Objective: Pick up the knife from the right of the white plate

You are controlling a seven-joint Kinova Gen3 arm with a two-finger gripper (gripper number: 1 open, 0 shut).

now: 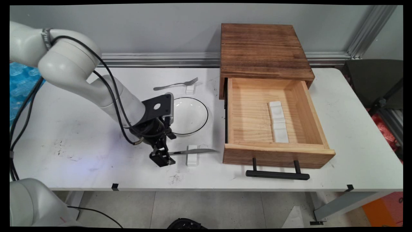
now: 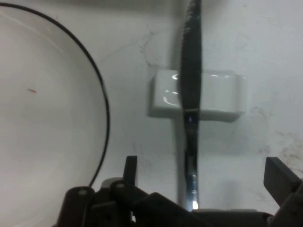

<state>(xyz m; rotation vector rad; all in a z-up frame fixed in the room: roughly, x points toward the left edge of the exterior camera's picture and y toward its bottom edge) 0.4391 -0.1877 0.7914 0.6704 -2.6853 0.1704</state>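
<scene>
Lying across its small white rest (image 1: 192, 155), the knife (image 1: 193, 151) sat on the table (image 1: 80, 135) near the front edge, blade pointing toward the open drawer (image 1: 273, 122). The gripper (image 1: 162, 157) was low over the knife's handle end, its two fingers (image 2: 279, 177) spread apart on either side of the handle with nothing pinched between them (the hand view showed clear gaps on both sides). The knife had not been lifted. Just behind stood a white plate (image 1: 190, 115) with a black rim. Farther back a fork (image 1: 176, 84) lay on its own rest. Inside the drawer sat a white holder (image 1: 278, 120), unoccupied.
</scene>
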